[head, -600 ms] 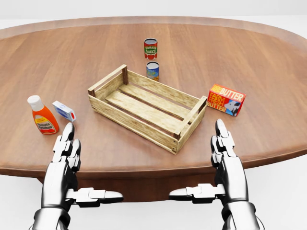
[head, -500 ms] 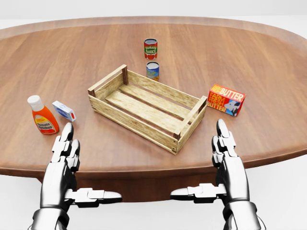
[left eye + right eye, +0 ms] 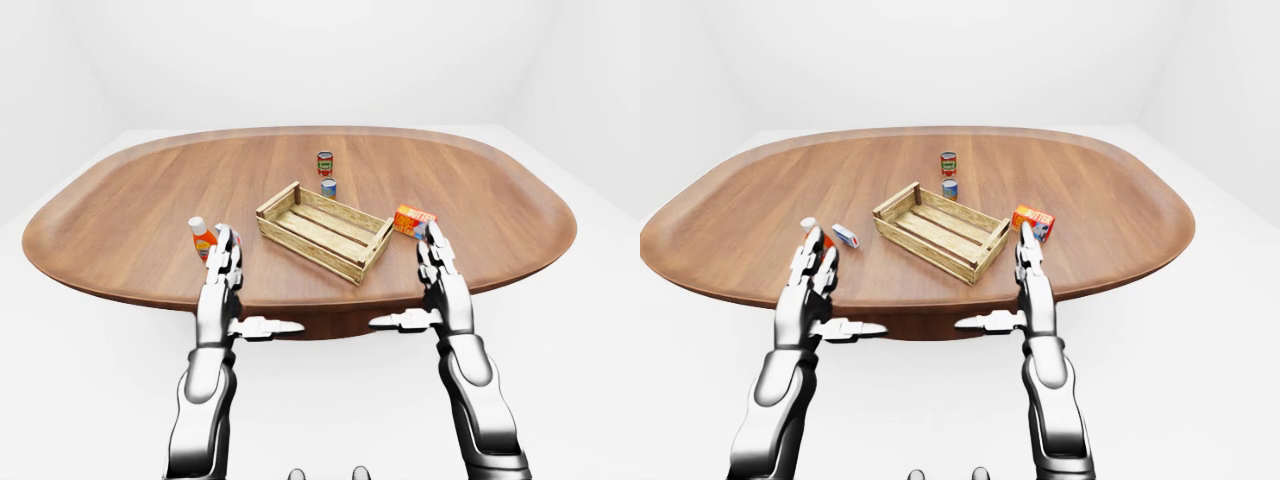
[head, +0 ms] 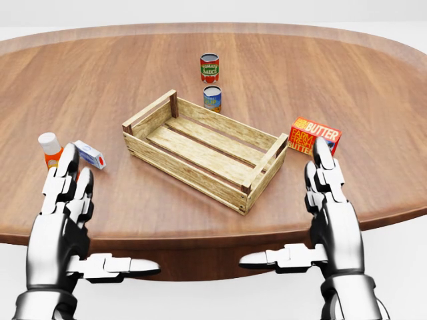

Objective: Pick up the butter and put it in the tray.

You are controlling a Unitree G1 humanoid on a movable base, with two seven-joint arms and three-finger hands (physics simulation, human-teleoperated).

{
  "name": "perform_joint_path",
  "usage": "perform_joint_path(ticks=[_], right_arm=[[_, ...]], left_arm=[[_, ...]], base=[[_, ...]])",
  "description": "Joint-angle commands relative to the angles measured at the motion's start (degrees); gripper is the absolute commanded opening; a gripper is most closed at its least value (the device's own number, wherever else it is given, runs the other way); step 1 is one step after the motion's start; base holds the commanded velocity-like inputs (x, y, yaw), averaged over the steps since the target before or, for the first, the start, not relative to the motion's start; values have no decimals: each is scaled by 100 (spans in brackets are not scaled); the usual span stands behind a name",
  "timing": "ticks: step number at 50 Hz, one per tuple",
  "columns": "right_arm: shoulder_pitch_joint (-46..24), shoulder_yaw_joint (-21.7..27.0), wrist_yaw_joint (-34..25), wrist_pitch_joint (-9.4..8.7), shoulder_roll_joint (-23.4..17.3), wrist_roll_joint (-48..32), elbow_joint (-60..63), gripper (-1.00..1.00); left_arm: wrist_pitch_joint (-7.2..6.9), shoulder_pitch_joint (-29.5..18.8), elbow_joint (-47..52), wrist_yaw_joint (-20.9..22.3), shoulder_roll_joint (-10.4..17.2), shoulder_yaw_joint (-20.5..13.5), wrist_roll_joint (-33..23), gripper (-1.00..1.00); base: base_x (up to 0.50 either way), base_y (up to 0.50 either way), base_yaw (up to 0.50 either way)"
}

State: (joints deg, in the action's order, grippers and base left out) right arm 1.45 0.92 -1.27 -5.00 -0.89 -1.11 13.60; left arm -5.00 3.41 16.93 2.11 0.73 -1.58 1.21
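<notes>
The butter (image 4: 309,137) is an orange and red box lying on the wooden table at the right of the head view, to the right of the tray. The tray (image 4: 204,148) is an empty wooden slat crate at the middle. My right hand (image 4: 327,193) is open with fingers straight, its fingertips just below the butter and overlapping its lower right corner in the view. My left hand (image 4: 63,200) is open and empty at the lower left, in front of the bottle.
A tomato sauce bottle (image 4: 49,150) and a small white and blue box (image 4: 89,153) lie at the left. Two cans (image 4: 209,67) (image 4: 212,98) stand above the tray. The table edge (image 4: 200,235) runs under my hands.
</notes>
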Motion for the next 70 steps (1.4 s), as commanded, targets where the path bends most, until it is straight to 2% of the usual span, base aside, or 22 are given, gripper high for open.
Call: perform_joint_path(ticks=[1,6,39,59,70], right_arm=[[364,-146,-34,0,23,-282,2164,100],[473,-151,-59,0,38,-397,2621,100],[436,-26,-26,0,65,-343,2016,100],[429,-39,-57,0,7,-377,1921,100],[367,-68,-27,0,50,-466,1793,100]], left_arm=[[0,319,1667,103,-12,-23,77,100],[0,316,1858,119,-27,-102,113,100],[0,363,1838,120,-49,-87,148,100],[0,406,1876,108,-55,-66,145,100],[0,412,1907,107,-53,-69,137,100]], base=[[0,0,0],[0,0,0],[0,0,0],[0,-47,0],[0,0,0]])
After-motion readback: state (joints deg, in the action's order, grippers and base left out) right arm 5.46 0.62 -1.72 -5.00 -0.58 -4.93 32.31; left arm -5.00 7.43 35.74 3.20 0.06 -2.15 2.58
